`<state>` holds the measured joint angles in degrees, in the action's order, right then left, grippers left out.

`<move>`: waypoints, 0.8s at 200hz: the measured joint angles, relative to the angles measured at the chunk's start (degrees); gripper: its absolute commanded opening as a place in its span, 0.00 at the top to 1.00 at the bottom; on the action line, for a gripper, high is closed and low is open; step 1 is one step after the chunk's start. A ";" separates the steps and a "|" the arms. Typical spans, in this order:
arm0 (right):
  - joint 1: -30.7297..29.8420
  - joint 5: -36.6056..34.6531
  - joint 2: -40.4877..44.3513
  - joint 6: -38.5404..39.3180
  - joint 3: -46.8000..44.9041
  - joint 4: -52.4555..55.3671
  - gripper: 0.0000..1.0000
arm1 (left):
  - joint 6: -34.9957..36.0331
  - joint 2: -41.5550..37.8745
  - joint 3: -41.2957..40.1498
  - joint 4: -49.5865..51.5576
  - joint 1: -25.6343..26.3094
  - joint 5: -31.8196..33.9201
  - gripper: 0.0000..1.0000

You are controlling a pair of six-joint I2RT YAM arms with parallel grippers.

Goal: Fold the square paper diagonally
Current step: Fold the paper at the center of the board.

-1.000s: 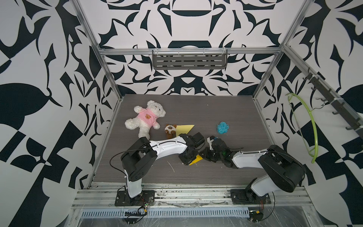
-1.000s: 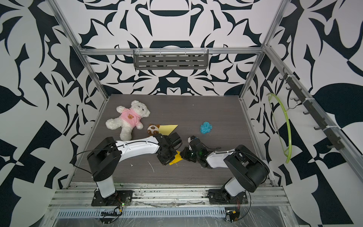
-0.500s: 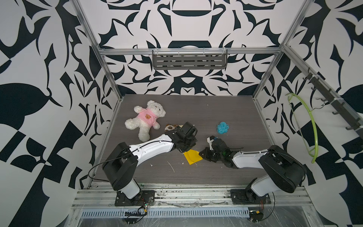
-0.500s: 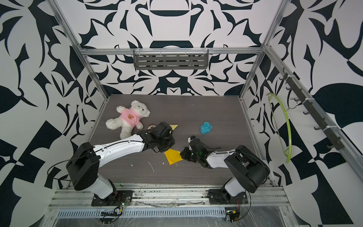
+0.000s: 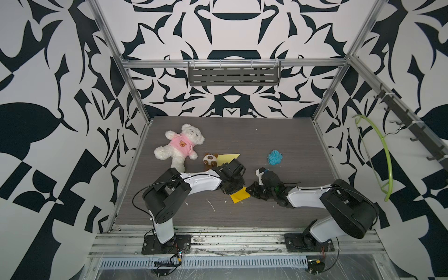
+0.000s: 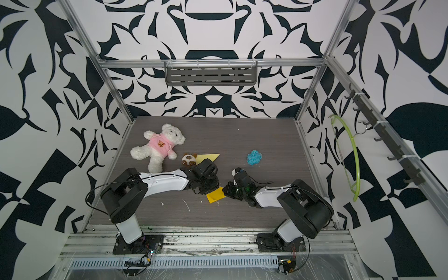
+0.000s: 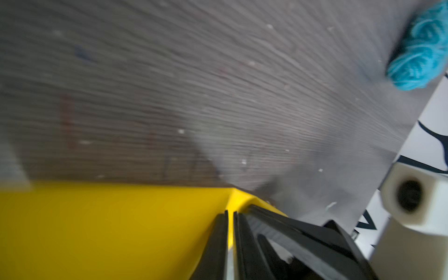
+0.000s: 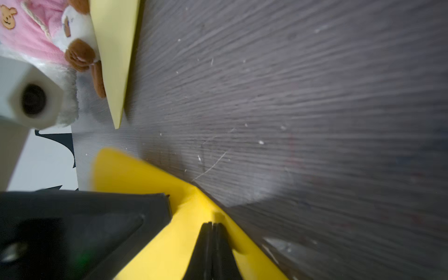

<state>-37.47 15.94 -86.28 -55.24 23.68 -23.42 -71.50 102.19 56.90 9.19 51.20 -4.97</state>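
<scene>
At mid-surface (image 5: 266,218), toward the near edge: paper (image 5: 240,196), gripped at two spots close together.
Left hand (image 7: 230,214): jaws all but together on one corner, a yellow sliver between. Right hand (image 8: 212,224): jaws closed right beside the left's, sheet dimpled at the tips. Paper lies low. Advised: pin one corner flat, carry the other in a low arc to its diagonal mate, match tips before creasing. Teddy (image 5: 180,145), yarn (image 5: 274,157) well apart.

Dark grey wood-grain tabletop (image 5: 278,135). Lying on it: white plush teddy bear in pink shirt (image 5: 180,145), small brown-and-white plush toy (image 5: 210,160) beside pale yellow folded paper triangle (image 5: 229,157), blue yarn bundle (image 5: 274,157), bright yellow paper sheet (image 5: 239,195), white scraps (image 5: 211,204).
</scene>
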 measured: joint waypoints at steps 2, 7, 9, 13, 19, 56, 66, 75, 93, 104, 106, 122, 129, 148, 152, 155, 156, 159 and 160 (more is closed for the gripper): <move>0.00 0.02 0.00 0.00 0.00 0.00 0.93 | 0.11 0.00 -0.15 -0.07 -0.04 0.04 0.89; 0.00 0.00 0.00 0.00 0.00 0.00 0.93 | 0.35 0.09 -0.33 -0.11 -0.15 0.11 0.89; 0.00 0.00 0.00 0.00 0.00 0.00 0.93 | 0.44 0.13 -0.35 -0.11 -0.22 0.17 0.89; 0.00 0.00 0.00 0.00 0.00 0.00 0.93 | 0.63 0.28 -0.37 -0.17 -0.33 0.22 0.90; -0.02 0.00 0.00 0.00 0.00 0.00 0.93 | 0.92 0.46 -0.37 -0.50 -0.48 0.24 0.90; -0.13 -0.28 0.15 0.00 0.00 0.15 0.93 | 1.57 0.66 -0.37 -2.45 -1.66 0.63 0.91; -0.17 -0.39 0.28 0.00 0.00 0.35 0.93 | 1.70 0.70 -0.37 -2.89 -2.03 0.74 0.92; -0.17 -0.52 0.44 0.00 0.00 0.59 0.93 | 1.84 0.79 -0.37 -3.19 -2.34 0.83 0.92; -0.22 -0.61 0.50 0.00 0.00 0.76 0.93 | 2.12 1.38 -0.37 -3.85 -3.17 0.87 0.91; -0.24 -0.70 0.50 0.00 -0.02 0.79 0.93 | 2.32 1.68 -0.37 -3.85 -3.80 0.92 0.92; -0.26 -0.70 0.50 0.00 0.00 0.79 0.93 | 2.32 1.70 -0.37 -3.87 -3.91 0.92 0.92; -0.31 -0.81 0.55 0.00 0.00 0.85 0.93 | 2.64 2.03 -0.37 -4.11 -4.81 0.96 0.95; -0.42 -0.92 0.63 0.00 0.00 0.94 0.93 | 2.80 2.19 -0.37 -4.24 -5.05 0.76 0.96; -0.48 -1.25 0.81 0.09 -0.02 1.22 0.93 | 2.97 2.10 -1.07 -5.31 -5.22 0.68 0.96; -0.50 -1.27 0.85 0.11 -0.02 1.31 0.93 | 2.97 1.97 -1.46 -5.77 -5.22 0.66 0.96; -0.50 -1.29 0.85 0.13 -0.02 1.33 0.93 | 2.95 1.86 -1.75 -6.16 -5.22 0.66 0.96; -0.50 -1.29 0.85 0.13 0.00 1.36 0.93 | 2.95 1.84 -1.81 -6.25 -5.22 0.66 0.96; -0.50 -1.29 0.85 0.15 0.00 1.36 0.93 | 2.95 1.70 -2.14 -6.69 -5.22 0.66 0.96; -0.50 -1.29 0.87 0.15 -0.02 1.36 0.93 | 2.97 1.64 -2.29 -6.88 -5.22 0.66 0.96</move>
<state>-37.98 14.66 -85.41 -55.09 23.66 -22.06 -68.53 103.83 54.61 2.31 45.98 -4.32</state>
